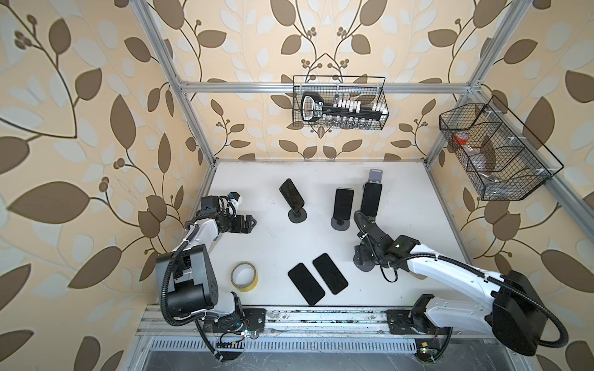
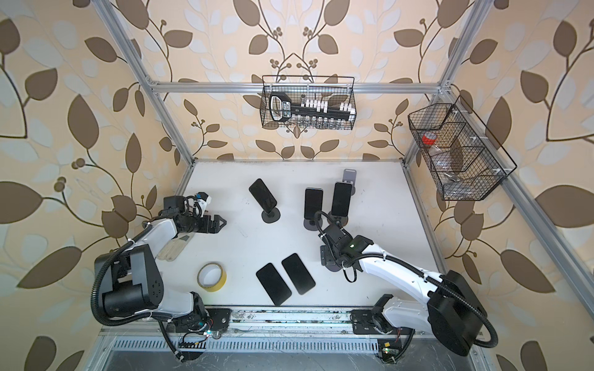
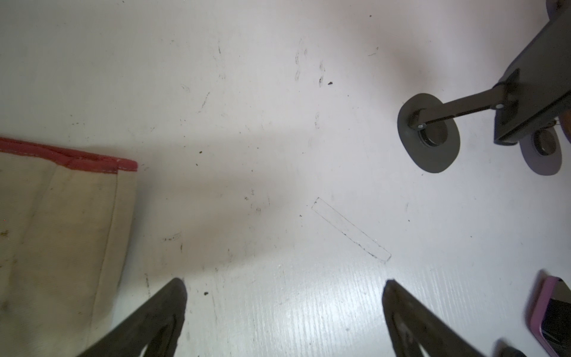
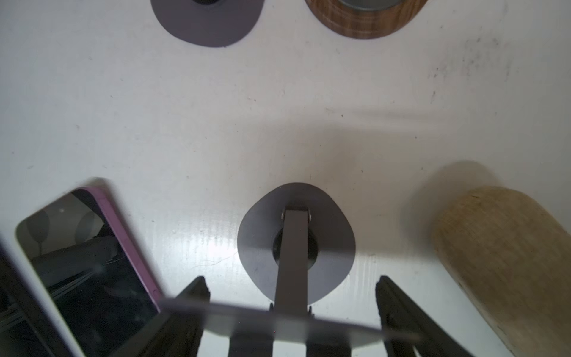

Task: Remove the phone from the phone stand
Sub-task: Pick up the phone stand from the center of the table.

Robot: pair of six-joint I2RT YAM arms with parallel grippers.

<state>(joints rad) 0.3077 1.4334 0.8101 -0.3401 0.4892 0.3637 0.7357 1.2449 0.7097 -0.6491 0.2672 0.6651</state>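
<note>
reach the right gripper point(image 4: 291, 280), jaws apart astride an empty stand point(image 4: 262, 238), toward the far edge of the tabletop point(image 1: 263, 250) for the nearest phone point(image 1: 371, 199), propped upright lengthwise.

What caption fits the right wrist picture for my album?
Claw straddling a grey stand, with a pink phone lying flat beside it.

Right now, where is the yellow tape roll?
In both top views, the yellow tape roll lies on the white table near the front edge, just left of two flat phones.
</note>
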